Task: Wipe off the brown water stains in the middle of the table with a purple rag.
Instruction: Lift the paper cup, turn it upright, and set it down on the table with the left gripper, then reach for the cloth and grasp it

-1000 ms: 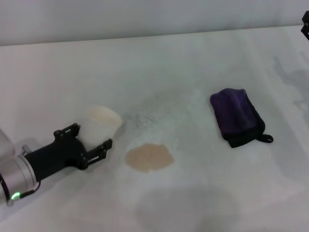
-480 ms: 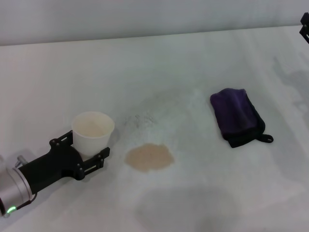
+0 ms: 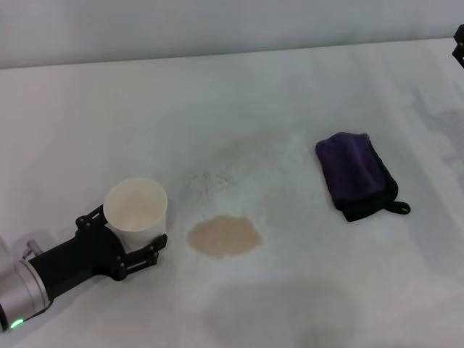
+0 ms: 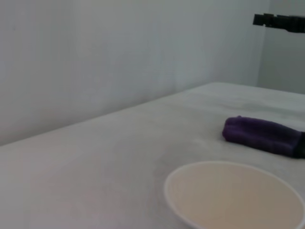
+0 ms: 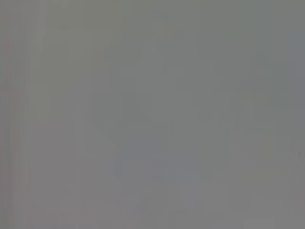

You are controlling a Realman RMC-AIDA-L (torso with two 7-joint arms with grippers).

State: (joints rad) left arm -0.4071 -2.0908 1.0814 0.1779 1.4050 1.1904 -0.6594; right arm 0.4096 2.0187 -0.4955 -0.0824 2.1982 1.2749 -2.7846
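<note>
Head view: white desk, 4 items noted.

1. Stain: 1 flat tan-brown oval puddle near the desk's middle, toward the robot. Untouched; wiping not yet begun.

2. Rag: folded dark purple cloth with black edging, a small black loop at its near end. Lies flat on the robot's right, well apart from the stain. Left wrist view shows it as a low rounded bundle beyond the cup. Judged soft, light and limp; likely to sag or unfold if lifted by 1 corner. Best hold is probably across the thick folded middle, fingers straddling its short width, pinching through all layers. The loop looks too small and flat to be a dependable hold.

3. Cup: white paper, upright, open mouth up, just left of the stain and not touching it. Left claw is clamped on its lower body, 1 finger on each side. Cup rim fills the near part of the left wrist view.

4. Right claw: only a dark sliver at the far right edge, well away from the rag; finger state cannot be told. Right wrist view shows plain grey only.
</note>
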